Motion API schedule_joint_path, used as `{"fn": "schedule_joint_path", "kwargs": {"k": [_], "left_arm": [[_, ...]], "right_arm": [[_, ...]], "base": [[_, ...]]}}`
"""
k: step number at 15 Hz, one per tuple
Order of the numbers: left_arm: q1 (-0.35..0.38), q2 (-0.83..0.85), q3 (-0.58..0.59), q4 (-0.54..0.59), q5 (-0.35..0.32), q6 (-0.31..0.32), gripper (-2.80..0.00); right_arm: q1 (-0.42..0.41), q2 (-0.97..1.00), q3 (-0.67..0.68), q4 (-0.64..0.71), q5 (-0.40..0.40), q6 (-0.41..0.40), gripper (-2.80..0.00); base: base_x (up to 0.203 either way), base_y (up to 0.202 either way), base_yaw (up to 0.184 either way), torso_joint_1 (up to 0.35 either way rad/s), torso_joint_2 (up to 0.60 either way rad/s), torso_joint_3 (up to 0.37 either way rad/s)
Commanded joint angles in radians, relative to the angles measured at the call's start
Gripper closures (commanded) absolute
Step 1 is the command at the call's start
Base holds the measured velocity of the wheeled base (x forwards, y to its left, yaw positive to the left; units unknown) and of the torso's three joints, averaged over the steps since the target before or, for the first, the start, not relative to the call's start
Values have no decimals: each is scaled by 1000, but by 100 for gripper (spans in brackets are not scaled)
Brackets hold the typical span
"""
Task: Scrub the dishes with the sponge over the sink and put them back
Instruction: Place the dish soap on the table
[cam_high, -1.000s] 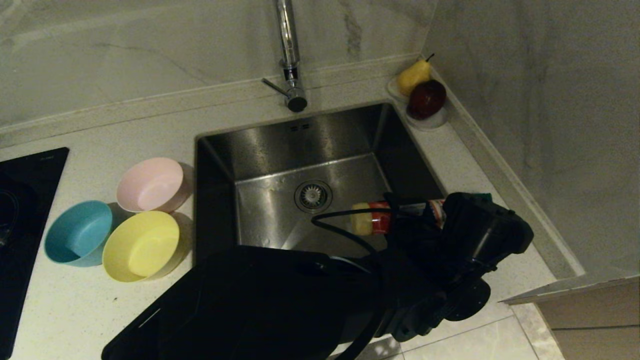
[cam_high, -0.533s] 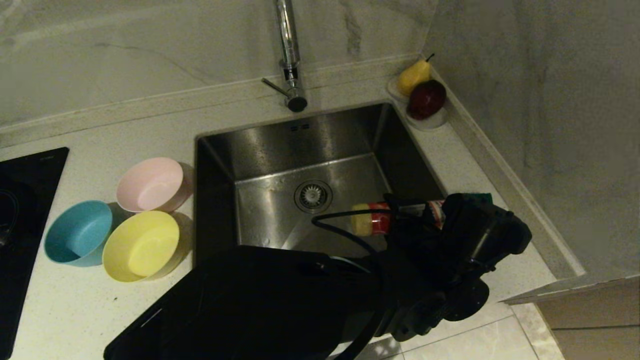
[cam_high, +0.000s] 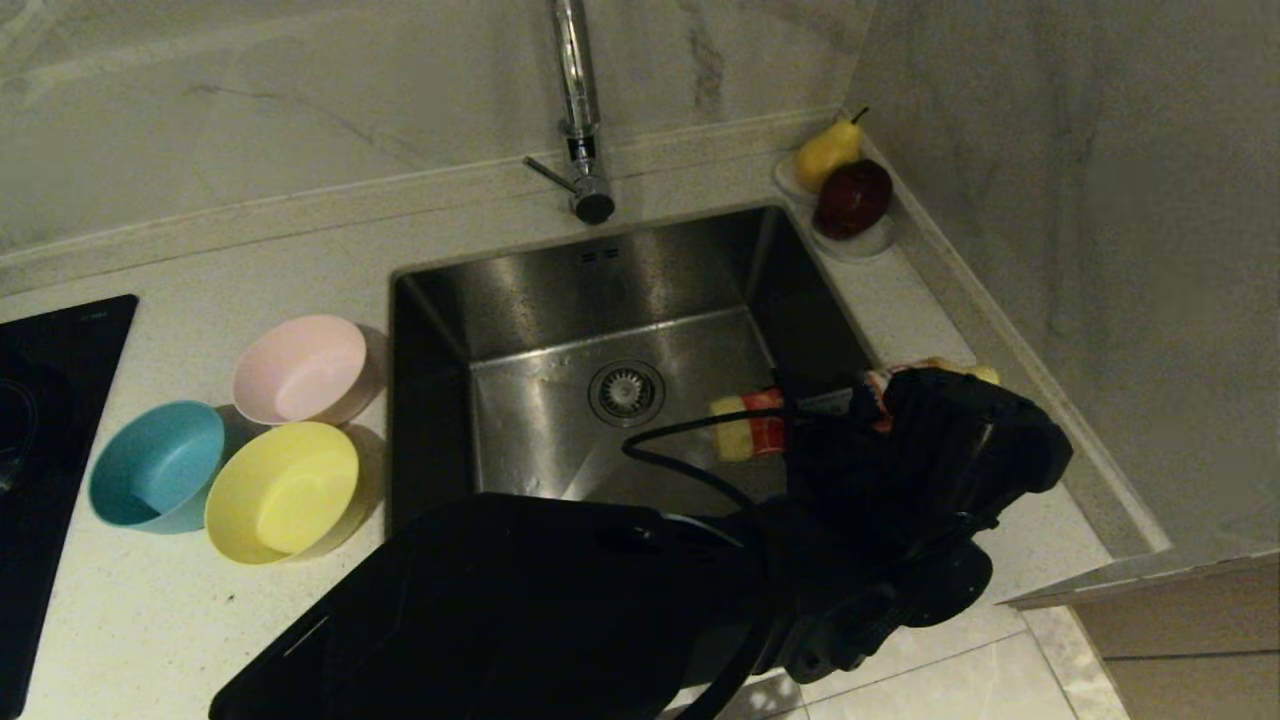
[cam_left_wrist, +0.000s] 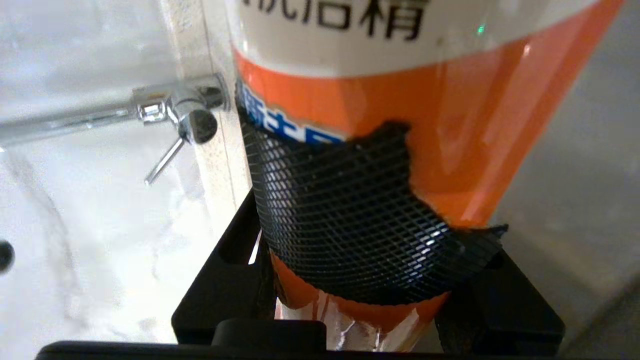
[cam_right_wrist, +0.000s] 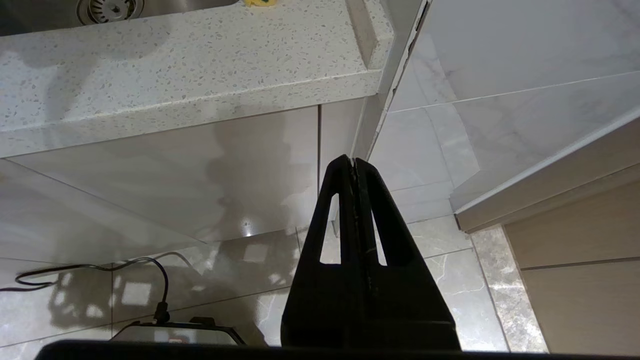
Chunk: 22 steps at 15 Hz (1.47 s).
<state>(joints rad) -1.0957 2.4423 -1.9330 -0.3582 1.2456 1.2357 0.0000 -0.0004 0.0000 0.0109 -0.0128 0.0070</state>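
the left gripper (cam_high: 850, 410) sits over the front right part of the sink (cam_high: 560, 290), its fingers (cam_left_wrist: 350, 220) clamped around an orange and white bottle (cam_left_wrist: 400, 100) that lies roughly level, yellow bottom end (cam_high: 730, 432) pointing toward the drain (cam_high: 627, 391). in the left wrist view the mesh-covered pad wraps the bottle's orange body, with printed characters on the white band above.

the tap (cam_high: 580, 110) stands at the back edge of the sink, behind the drain.

three bowls rest upright on the surface (cam_high: 150, 620) left of the sink, clustered and close together: the pink bowl (cam_high: 301, 369) nearest the sink's left rim and furthest back, the blue bowl (cam_high: 157, 463) furthest left, the yellow bowl (cam_high: 282, 489) in front between them. a black hob (cam_high: 40, 400) lies beyond the blue bowl at the left edge.

a small yellow piece shows at the surface's right side just behind the left gripper (cam_high: 984, 374); whether it is the sponge cannot be told.

a white dish (cam_high: 860, 242) in the back right corner carries a pear (cam_high: 826, 152) and a dark red apple (cam_high: 853, 197).

the right gripper (cam_right_wrist: 354, 172) hangs below the surface edge, over the tiled floor (cam_right_wrist: 450, 280), fingers pressed together and empty.
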Motion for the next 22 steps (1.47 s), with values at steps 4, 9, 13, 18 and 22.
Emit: {"fn": "schedule_joint_path", "kwargs": {"k": [4, 9, 13, 18, 22], "left_arm": [[0, 0, -1, -219, 9, -36, 0], [-4, -84, -3, -385, -125, -81, 0], [-7, -130, -3, -401, -137, -101, 0], [-14, -402, -3, -420, -211, -192, 0], [-14, -476, -3, -419, -249, -217, 0]], "right_arm": [[0, 0, 2, 0, 0, -1, 0], [0, 0, 0, 0, 0, 1, 0], [0, 0, 0, 0, -1, 1, 0], [0, 0, 1, 0, -1, -1, 0], [0, 0, 0, 0, 0, -1, 0]], "base": [[0, 0, 0, 0, 0, 0], [0, 0, 0, 0, 0, 0], [0, 0, 0, 0, 0, 0], [0, 0, 0, 0, 0, 0], [0, 0, 0, 0, 0, 0]]}}
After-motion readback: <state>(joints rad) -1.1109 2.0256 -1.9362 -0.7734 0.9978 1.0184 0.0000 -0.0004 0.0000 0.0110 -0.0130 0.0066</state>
